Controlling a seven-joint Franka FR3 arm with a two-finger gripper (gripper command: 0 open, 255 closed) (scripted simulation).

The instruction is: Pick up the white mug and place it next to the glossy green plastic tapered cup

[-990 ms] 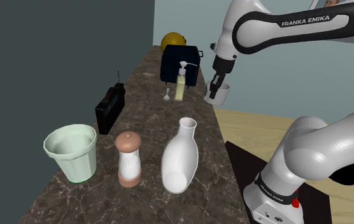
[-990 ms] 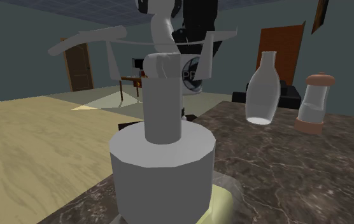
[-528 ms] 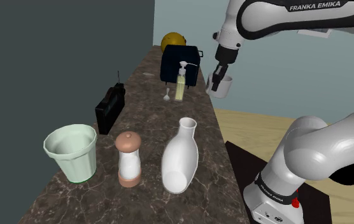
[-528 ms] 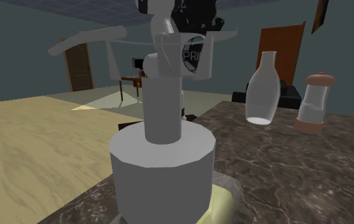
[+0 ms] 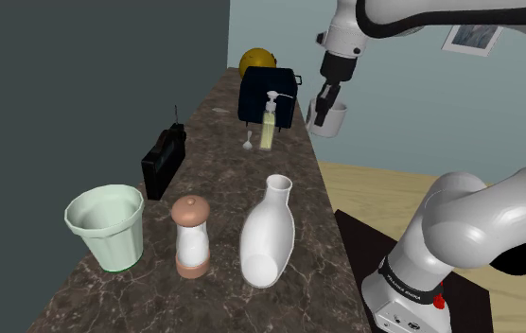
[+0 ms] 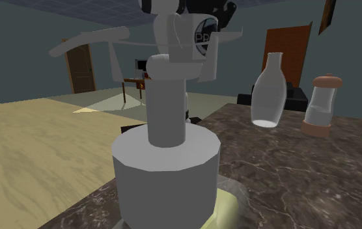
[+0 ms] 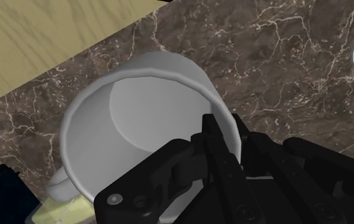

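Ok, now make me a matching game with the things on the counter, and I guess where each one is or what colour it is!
Things:
1. mug
2. cup
3. shaker
4. soap bottle

Clues:
a. stands between the cup and the white vase
b. pale green
c. right in front of the black box
d. pinched at its rim by the gripper

Pairs: 1-d, 2-b, 3-a, 4-c
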